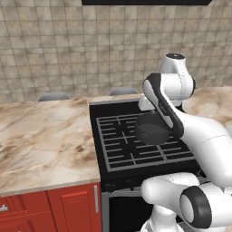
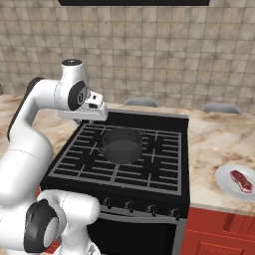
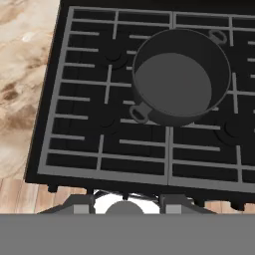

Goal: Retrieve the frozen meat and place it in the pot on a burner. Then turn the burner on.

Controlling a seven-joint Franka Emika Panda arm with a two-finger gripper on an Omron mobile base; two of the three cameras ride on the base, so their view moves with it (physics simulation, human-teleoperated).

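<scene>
Fingers: two dark tips (image 3: 127, 205) at the bottom of the hand view; set well apart, nothing between them
Range: black grates (image 3: 99, 129) spread just ahead of the fingers; knobs (image 2: 128, 204) along the front edge, seen from the right base view
Counter: marble (image 1: 45, 136) off to one side of the fingers; a second stretch beyond the range on the other side
Pot (image 3: 180, 77): ahead of the fingers, on a burner (image 3: 199, 124), empty; two small loop handles
Plate (image 2: 226, 185): well apart from the fingers, past the range on the far counter
Meat (image 2: 241, 180): red-pink piece lying on the plate; not yet fetched
Risk, reach: meat sits far from the fingers, so a long swing over the pot could clip its rim or handle and shove it off the burner
Risk, grip: piece is flat and small, likely slick; a shallow pinch may slip or skid the plate
Risk, knobs: alike and close-set; the wrong burner could be lit
View gap: right base view alone gives plate, meat and knobs; hand view gives the pot's bare floor; left base view has the arm across the pot
</scene>
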